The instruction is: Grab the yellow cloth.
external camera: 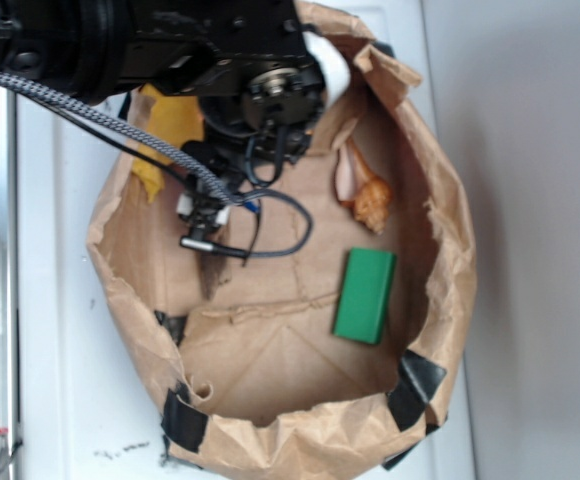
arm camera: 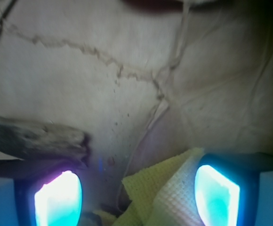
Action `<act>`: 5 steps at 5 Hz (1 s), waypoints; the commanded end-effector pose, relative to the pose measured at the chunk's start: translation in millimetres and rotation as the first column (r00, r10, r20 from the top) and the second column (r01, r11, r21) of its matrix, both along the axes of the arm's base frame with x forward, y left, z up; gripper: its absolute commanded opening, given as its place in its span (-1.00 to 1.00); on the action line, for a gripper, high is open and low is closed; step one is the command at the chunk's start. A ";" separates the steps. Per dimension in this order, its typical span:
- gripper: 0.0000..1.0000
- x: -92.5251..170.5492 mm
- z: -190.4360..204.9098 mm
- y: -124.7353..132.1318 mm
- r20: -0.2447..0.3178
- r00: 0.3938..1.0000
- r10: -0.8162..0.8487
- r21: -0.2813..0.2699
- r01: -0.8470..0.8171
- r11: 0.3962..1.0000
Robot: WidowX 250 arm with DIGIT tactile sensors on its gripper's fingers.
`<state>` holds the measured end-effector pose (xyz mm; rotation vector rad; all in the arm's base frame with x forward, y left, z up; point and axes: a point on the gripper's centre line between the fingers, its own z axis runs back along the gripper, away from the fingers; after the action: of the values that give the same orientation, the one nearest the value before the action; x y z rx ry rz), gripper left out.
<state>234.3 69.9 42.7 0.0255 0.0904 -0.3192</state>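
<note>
Yellow cloth (external camera: 170,125) at upper left of the exterior frame, inside the brown paper bag (external camera: 440,200), partly hidden under the black arm (external camera: 170,40). In the wrist view, same cloth (arm camera: 169,193) at bottom centre, between the two fingers (arm camera: 59,200). Fingers spread wide apart, gripping nothing. Green block (external camera: 364,296) right of centre on the bag floor, well apart from the cloth. Orange lump (external camera: 373,203) above the block. White desk (external camera: 55,380) underneath.
</note>
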 end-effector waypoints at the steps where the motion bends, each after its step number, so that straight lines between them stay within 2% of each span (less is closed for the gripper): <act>1: 1.00 -12.6 -18.9 8.1 0.054 0.998 -0.018 0.092 0.013 0.996; 2: -1.00 -13.0 -24.0 6.1 0.066 0.998 0.019 0.111 -0.026 0.993; 5: -1.00 -14.8 -14.0 3.2 0.084 0.996 -0.019 0.063 0.014 0.998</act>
<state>219.7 70.9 20.5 0.0838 0.0523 -0.3470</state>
